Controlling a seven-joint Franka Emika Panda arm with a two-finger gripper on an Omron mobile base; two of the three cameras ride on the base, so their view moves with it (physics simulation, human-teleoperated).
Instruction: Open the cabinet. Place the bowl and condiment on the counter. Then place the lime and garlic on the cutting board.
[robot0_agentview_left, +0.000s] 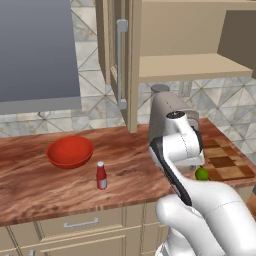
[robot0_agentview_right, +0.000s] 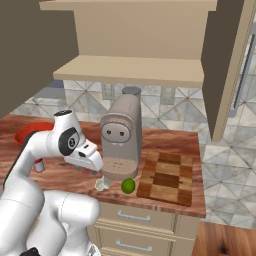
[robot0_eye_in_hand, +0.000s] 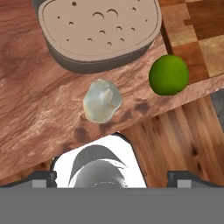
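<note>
Green lime (robot0_eye_in_hand: 169, 75) and pale garlic (robot0_eye_in_hand: 102, 100) are lying on the counter (robot0_agentview_left: 40, 180) just beside the board (robot0_agentview_right: 167, 177), so the wide-open, empty gripper (robot0_eye_in_hand: 111, 175) is probably needing to descend onto one.

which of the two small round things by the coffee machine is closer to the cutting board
The lime, bright green, lies right beside the cutting board; the pale lumpy garlic lies farther off.
</note>
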